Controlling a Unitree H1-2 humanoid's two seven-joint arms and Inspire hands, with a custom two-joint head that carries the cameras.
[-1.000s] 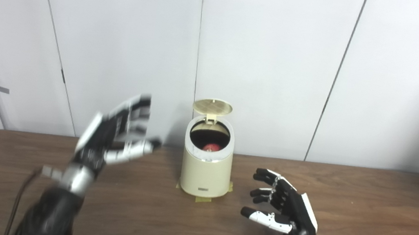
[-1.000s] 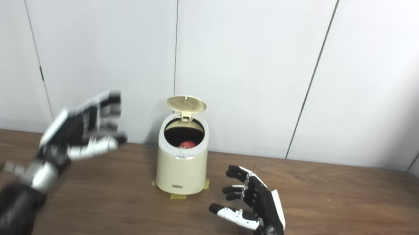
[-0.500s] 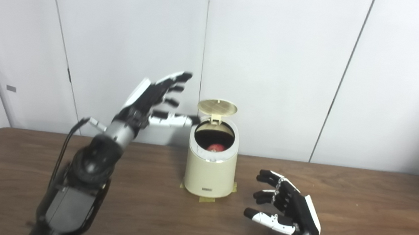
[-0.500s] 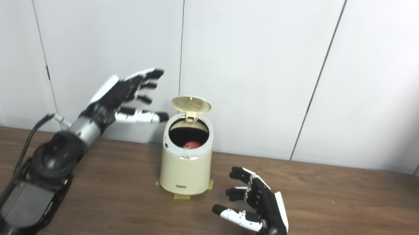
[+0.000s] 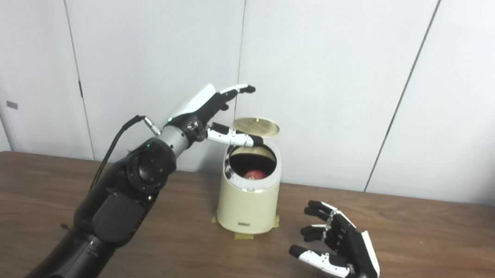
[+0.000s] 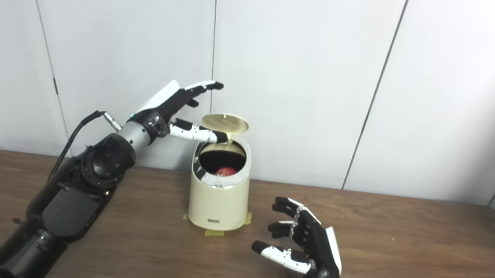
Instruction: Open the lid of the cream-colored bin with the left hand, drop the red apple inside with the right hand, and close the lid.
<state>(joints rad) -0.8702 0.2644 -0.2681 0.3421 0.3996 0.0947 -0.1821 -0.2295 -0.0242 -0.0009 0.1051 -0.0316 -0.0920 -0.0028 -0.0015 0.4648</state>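
- Lid of the cream-colored bin stands raised on its hinge at the bin's back edge, disc tilted up and back, so closing looks to need a push forward and down over the mouth.
- Red apple lies inside the bin, showing through the open mouth; the drop looks done.
- Left hand is raised just left of the bin, level with the lid: fingers spread and holding nothing, long fingers reaching above the lid's left edge, thumb stretched across in front of the disc. Contact cannot be told.
- Right hand rests low, right of and in front of the bin, well apart from it, fingers apart and empty.
- Table around the bin leaves free room; wall panels stand behind the bin.
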